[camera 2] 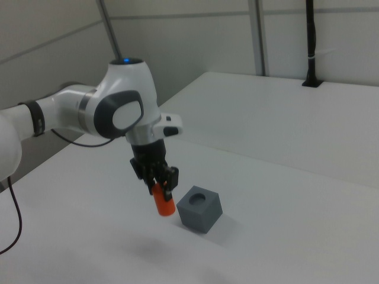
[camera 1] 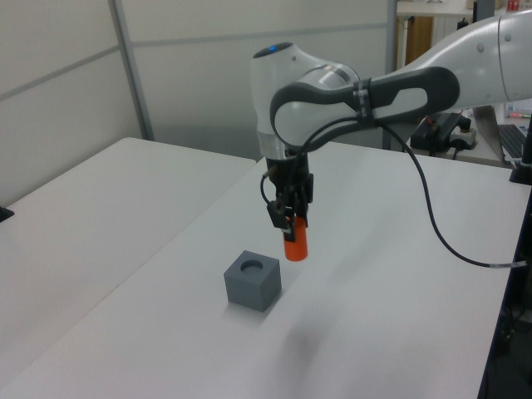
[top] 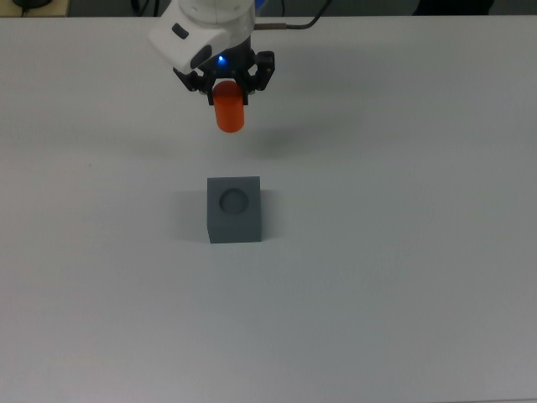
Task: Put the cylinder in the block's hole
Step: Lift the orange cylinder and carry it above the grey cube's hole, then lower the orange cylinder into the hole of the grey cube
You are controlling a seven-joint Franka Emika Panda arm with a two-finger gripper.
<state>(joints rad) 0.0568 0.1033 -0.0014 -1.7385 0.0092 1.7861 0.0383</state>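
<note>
My gripper (top: 225, 86) (camera 1: 287, 223) (camera 2: 160, 185) is shut on the top of the orange cylinder (top: 228, 111) (camera 1: 293, 243) (camera 2: 163, 203), which hangs upright in the air above the white table. The dark grey block (top: 234, 208) (camera 1: 252, 279) (camera 2: 200, 208) rests on the table with its round hole (top: 233, 200) (camera 1: 250, 266) (camera 2: 199, 197) facing up and empty. In the top view the cylinder is above the block in the picture; in the left view it hangs just right of and higher than the block.
A black cable (camera 1: 432, 224) trails from the arm across the white table (top: 403, 252). A second table (camera 1: 100, 199) stands beside this one, with only a thin seam between them, at the left view's left.
</note>
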